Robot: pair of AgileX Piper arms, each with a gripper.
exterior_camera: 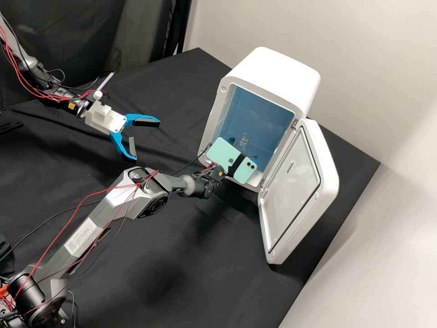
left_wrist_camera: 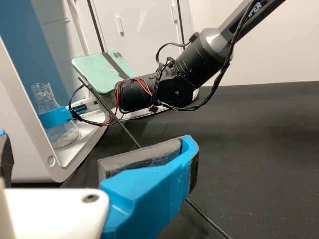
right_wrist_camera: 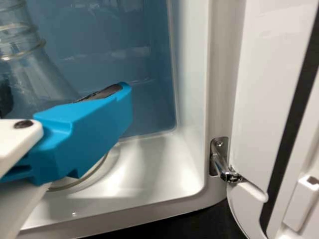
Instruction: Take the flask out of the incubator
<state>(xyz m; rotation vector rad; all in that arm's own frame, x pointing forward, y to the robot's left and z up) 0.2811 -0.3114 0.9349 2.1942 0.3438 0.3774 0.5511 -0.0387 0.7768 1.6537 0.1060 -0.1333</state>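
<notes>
A clear glass flask (exterior_camera: 244,139) stands on the floor of the white incubator (exterior_camera: 273,68), whose inside is blue. The door (exterior_camera: 300,191) hangs wide open to the right. My right gripper (right_wrist_camera: 60,97) is inside the chamber, shut on the flask (right_wrist_camera: 30,64) low on its cone; one blue finger (left_wrist_camera: 55,118) lies across the flask (left_wrist_camera: 47,107). A mint green phone (exterior_camera: 232,159) on that wrist hides the gripper in the high view. My left gripper (exterior_camera: 144,139) hangs open and empty above the bench, well left of the incubator.
The black bench (exterior_camera: 191,255) spreads in front of the incubator. The door hinge (right_wrist_camera: 224,167) sits close beside my right gripper. Red and black cables run along both arms. A white wall stands behind and right of the bench.
</notes>
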